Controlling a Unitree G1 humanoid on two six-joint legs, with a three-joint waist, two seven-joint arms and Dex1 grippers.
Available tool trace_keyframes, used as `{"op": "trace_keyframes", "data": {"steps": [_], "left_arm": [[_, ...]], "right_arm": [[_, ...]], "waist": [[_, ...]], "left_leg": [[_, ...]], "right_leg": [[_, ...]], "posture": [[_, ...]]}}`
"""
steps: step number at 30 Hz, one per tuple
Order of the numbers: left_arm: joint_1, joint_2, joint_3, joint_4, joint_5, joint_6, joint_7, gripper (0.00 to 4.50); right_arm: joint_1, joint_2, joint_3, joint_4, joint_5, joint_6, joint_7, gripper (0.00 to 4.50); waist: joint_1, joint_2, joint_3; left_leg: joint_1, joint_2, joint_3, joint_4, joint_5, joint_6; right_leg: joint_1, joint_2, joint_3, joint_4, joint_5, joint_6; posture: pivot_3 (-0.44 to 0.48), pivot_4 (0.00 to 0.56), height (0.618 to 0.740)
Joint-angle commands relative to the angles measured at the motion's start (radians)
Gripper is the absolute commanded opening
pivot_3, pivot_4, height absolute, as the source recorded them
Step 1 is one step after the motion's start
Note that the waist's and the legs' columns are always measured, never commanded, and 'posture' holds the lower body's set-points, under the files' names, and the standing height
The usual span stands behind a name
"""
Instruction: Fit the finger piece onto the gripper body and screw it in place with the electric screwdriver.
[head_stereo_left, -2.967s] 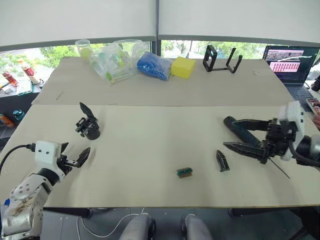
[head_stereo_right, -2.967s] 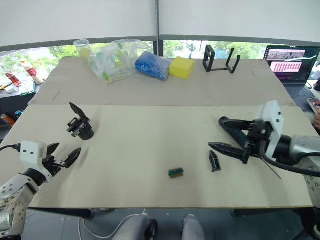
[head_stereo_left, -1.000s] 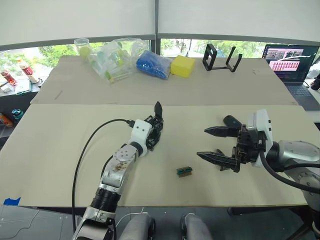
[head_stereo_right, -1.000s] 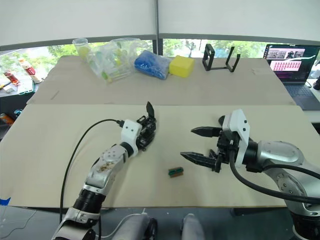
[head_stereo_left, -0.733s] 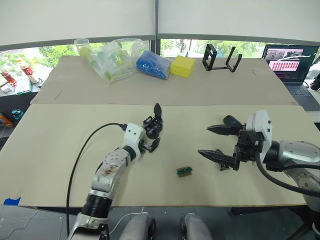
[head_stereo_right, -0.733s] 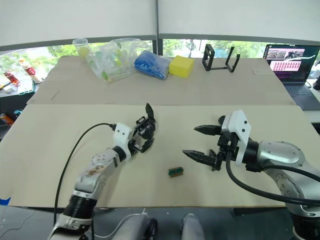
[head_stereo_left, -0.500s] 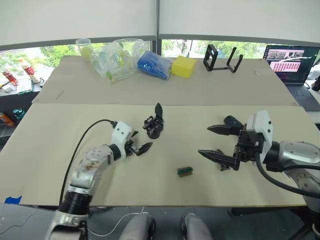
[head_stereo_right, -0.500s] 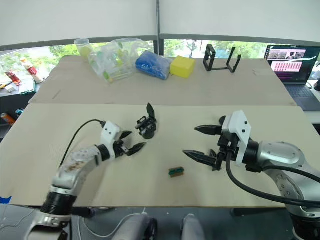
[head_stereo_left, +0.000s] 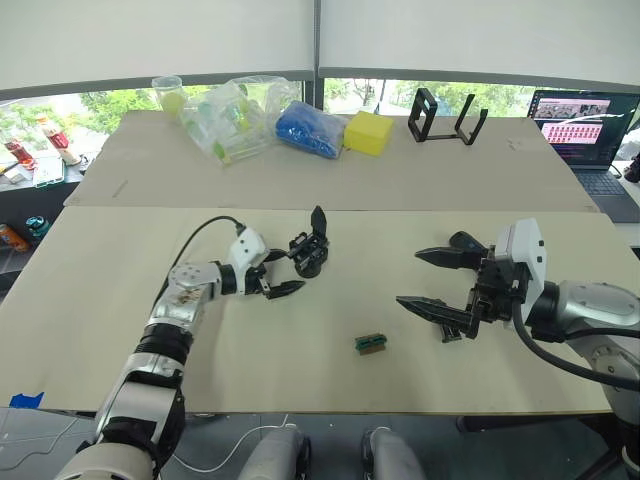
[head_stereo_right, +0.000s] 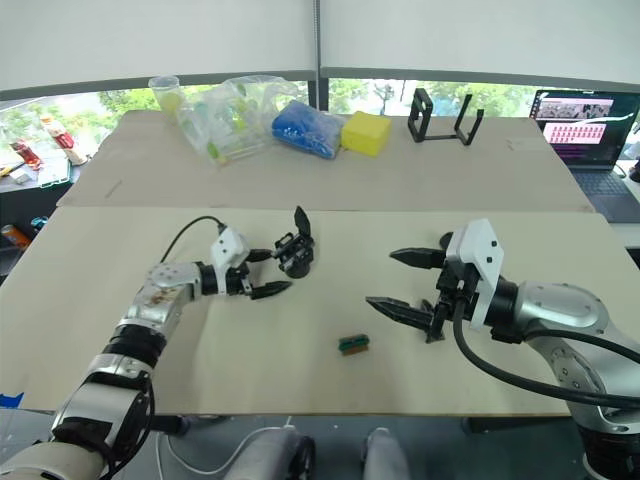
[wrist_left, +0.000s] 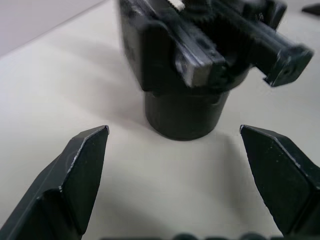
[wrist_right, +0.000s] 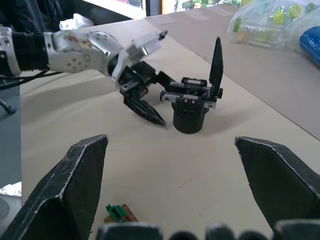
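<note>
The left pincer (head_stereo_left: 278, 272), two matte black tapered fingers spread apart, sits just beside the black chunky gripper body (head_stereo_left: 309, 250), which stands on its round base near the cream table's (head_stereo_left: 100, 300) middle, its single pointed finger upright. The right pincer (head_stereo_left: 430, 281) gapes wide, empty, near a small green-and-brown block (head_stereo_left: 370, 343).

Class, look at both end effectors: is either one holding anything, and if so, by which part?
Nothing is held. The left end effector is open beside the small black gripper body, not touching it. The right end effector is open and empty.
</note>
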Motion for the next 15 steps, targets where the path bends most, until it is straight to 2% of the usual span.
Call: {"op": "trace_keyframes", "data": {"steps": [1,4,5,7,10,13,15], "left_arm": [[-0.052,-0.022,0.004,0.051,0.009,-0.059,-0.036,4.44],[-0.074,-0.045,0.009,0.103,0.024,-0.104,-0.026,4.44],[-0.082,-0.054,0.017,0.120,0.023,-0.110,-0.017,4.21],[-0.085,-0.063,0.027,0.134,0.017,-0.114,-0.023,3.65],[-0.059,-0.060,0.036,0.106,0.007,-0.118,-0.041,2.27],[-0.018,-0.060,0.064,0.015,-0.018,-0.078,-0.008,2.27],[0.026,-0.065,0.081,-0.103,-0.038,-0.028,0.036,2.27]], "right_arm": [[0.012,0.003,-0.028,-0.030,0.016,-0.005,-0.009,4.50],[0.016,0.003,-0.025,-0.034,0.019,-0.004,-0.014,4.50],[0.013,0.004,-0.021,-0.034,0.019,-0.002,-0.016,4.50],[0.007,0.006,-0.014,-0.033,0.019,0.000,-0.019,4.50],[-0.001,0.006,-0.011,-0.034,0.026,0.005,-0.026,4.50],[0.006,0.004,-0.015,-0.033,0.027,0.003,-0.024,4.50],[0.012,0.005,-0.015,-0.033,0.025,0.000,-0.023,4.50]], "waist": [[0.000,0.000,0.000],[-0.002,0.000,0.000],[-0.002,0.000,0.000],[-0.002,0.000,0.000],[-0.002,0.000,0.000],[-0.003,0.000,0.000],[-0.004,0.000,0.000]], "left_leg": [[0.000,0.000,0.000,0.000,0.000,0.000],[0.000,0.000,0.000,0.000,0.000,0.000],[0.000,0.000,0.000,0.001,0.000,0.000],[0.000,0.000,0.000,0.001,0.000,0.000],[0.000,0.000,0.000,0.001,0.000,0.001],[0.000,0.000,0.000,0.001,0.000,0.001],[-0.001,0.000,0.000,0.001,-0.001,0.001]], "right_leg": [[0.000,0.000,0.000,0.000,0.000,0.000],[0.000,0.000,0.000,0.000,0.000,0.000],[0.000,0.000,0.000,0.001,0.000,0.000],[0.000,0.000,0.000,0.001,0.000,0.000],[-0.001,0.000,0.000,0.001,0.000,0.000],[-0.001,0.000,0.000,0.001,0.000,0.000],[-0.001,0.000,0.001,0.001,0.000,0.000]], "posture": [[0.000,0.150,0.740],[0.000,0.150,0.740],[0.000,0.150,0.740],[0.000,0.150,0.740],[0.000,0.150,0.740],[0.000,0.150,0.740],[0.000,0.150,0.740]]}}
